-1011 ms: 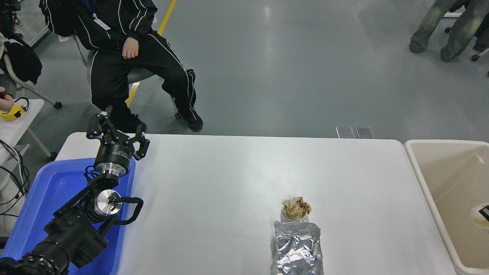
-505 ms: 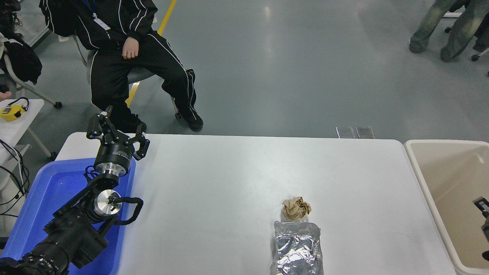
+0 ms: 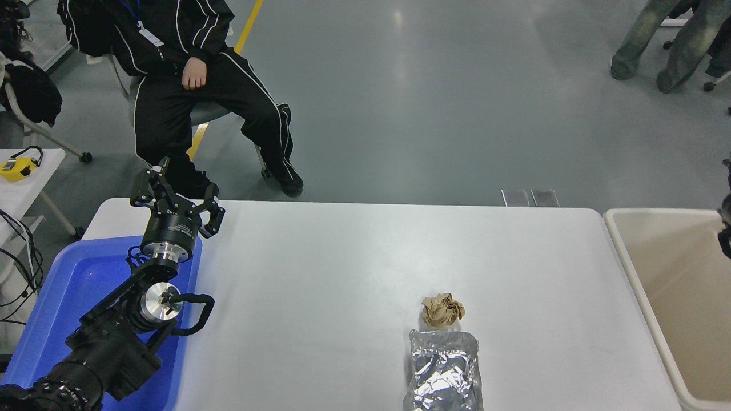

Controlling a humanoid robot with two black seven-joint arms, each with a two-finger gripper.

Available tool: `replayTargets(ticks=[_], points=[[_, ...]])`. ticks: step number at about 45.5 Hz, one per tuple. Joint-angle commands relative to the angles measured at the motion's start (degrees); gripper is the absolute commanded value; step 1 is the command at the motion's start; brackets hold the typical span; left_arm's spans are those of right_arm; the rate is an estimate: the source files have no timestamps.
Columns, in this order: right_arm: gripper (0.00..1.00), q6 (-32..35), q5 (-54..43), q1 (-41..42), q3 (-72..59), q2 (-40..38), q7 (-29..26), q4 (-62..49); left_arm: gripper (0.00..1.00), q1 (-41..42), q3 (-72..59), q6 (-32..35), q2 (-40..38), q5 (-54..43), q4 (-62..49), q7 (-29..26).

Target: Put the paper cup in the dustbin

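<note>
The beige dustbin (image 3: pixel 628 268) stands off the table's right end, and the part of its inside that shows holds nothing. The paper cup is not in view. Only a dark sliver of my right gripper (image 3: pixel 726 228) shows at the picture's right edge, above the bin's far rim. My left gripper (image 3: pixel 177 194) is open and empty, parked at the far end of the blue tub at the lower left.
A crumpled brown paper ball (image 3: pixel 443 310) and a silver foil bag (image 3: pixel 444 371) lie on the white table (image 3: pixel 342 274) near its front. A blue tub (image 3: pixel 74 297) sits at the left. A person in black (image 3: pixel 188 74) sits beyond the far left corner.
The cup seen low at the right edge inside the bin earlier is gone from view. My right gripper has moved up along the right edge to the bin's far rim.
</note>
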Motion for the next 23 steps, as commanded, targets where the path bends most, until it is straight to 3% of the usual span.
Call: replayTargets(ticks=[1, 9, 23], points=[[0.99, -1.16, -0.09, 3.8, 19.25, 1.37, 0.05, 16.59, 1.0, 0.01, 0.0, 0.01, 0.01, 0.01, 0.0, 0.0], [0.99, -1.25, -0.96, -3.05, 25.15, 9.29, 0.31, 16.76, 1.0, 0.01, 0.0, 0.01, 0.01, 0.01, 0.0, 0.0], [0.99, -1.08, -4.22, -12.63, 26.38, 15.62, 8.92, 22.39, 1.0, 0.01, 0.0, 0.01, 0.01, 0.01, 0.0, 0.0]])
